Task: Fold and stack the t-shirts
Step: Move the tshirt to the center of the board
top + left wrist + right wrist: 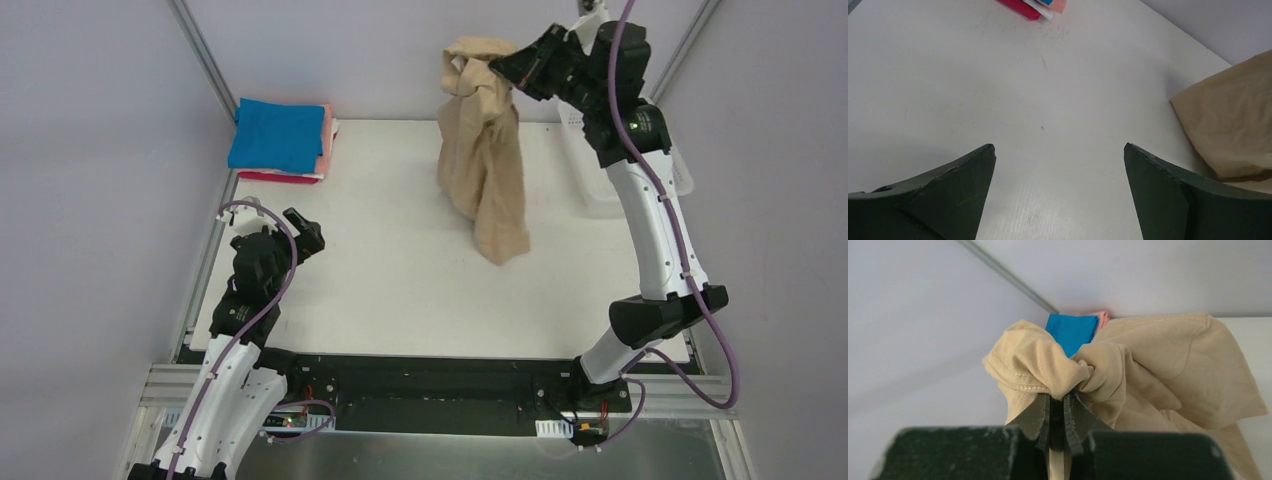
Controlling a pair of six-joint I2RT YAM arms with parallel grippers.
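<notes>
Right fingers point(1043, 415) pinch the bunched tan t-shirt point(485, 170), hanging near the far edge of the tabletop point(400, 290) — left fingers point(303, 232) spread wide, holding nothing.

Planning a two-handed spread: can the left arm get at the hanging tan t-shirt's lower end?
Probably yes. The left gripper stands open and empty. Only table surface lies between it and the tan t-shirt, which hangs from the shut right gripper.
</notes>
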